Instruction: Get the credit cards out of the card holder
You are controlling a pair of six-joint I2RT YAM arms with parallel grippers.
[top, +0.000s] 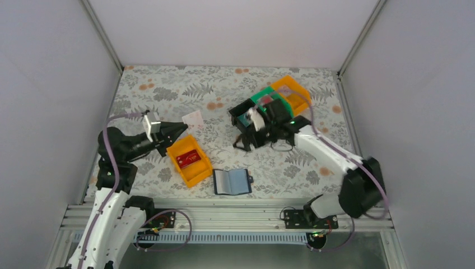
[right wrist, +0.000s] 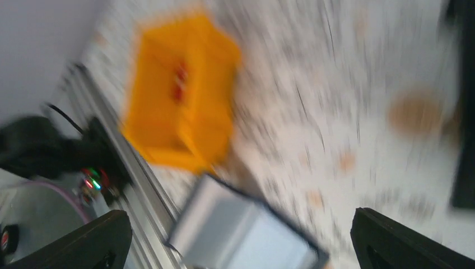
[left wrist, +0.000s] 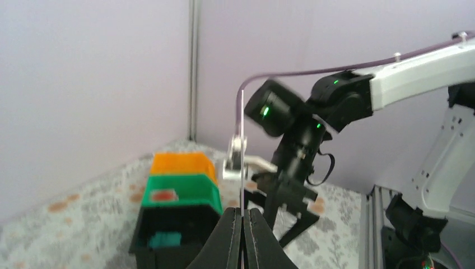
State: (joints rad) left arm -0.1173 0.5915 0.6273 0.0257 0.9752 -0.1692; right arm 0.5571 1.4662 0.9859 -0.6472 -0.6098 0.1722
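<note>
The card holder (top: pixel 232 181) lies open near the table's front edge, its pale blue sleeves up; the right wrist view shows it blurred (right wrist: pixel 246 230). My left gripper (top: pixel 182 128) is shut on a pinkish-white credit card (top: pixel 194 118), held above the table at the left; in the left wrist view that card (left wrist: pixel 242 151) stands edge-on between the closed fingers. A red credit card (top: pixel 188 158) lies in the near orange bin (top: pixel 197 174). A teal card (left wrist: pixel 164 240) lies in the black bin (left wrist: pixel 168 221). My right gripper (top: pixel 250 141) hangs open and empty beside the black bin.
Three bins stand in a row at the back right: black (top: pixel 242 109), green (top: pixel 269 96) with a reddish thing inside, and orange (top: pixel 292 88). The right arm (left wrist: pixel 302 145) crosses ahead of the left wrist camera. Walls close the table on three sides.
</note>
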